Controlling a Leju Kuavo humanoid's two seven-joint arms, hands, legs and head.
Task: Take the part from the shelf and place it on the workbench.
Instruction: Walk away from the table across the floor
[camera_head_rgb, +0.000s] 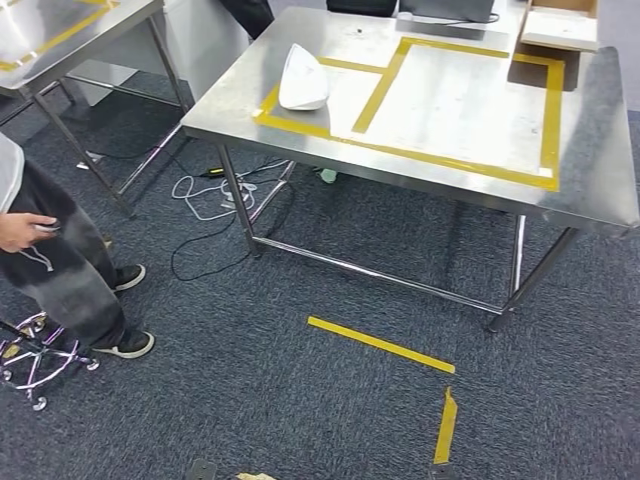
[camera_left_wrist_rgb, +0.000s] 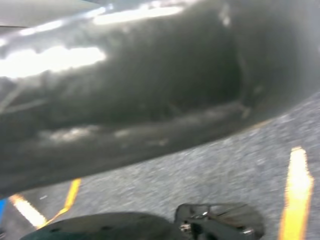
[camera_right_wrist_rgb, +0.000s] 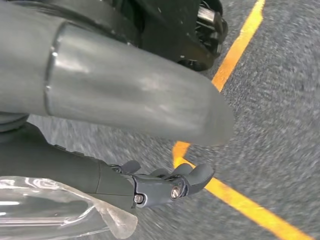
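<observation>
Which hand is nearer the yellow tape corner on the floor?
Right, most likely. The right hand hangs over the tape corner, fingers pointing toward it. The left hand is a dark blur, with tape strips off to its sides.

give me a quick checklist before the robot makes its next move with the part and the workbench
1. Part in the right hand: cannot tell; fingers look slightly curled, with clear plastic film beside the hand.
2. Left hand: cannot tell; a dark blurred surface covers its wrist view.
3. Workbench ahead and in view: ok.
4. Free space inside the yellow tape outline: ok; the larger right box is bare, the white part sits in the left box.
5. Path clear: not ok; a person stands at left and cables lie by the table leg.
</observation>
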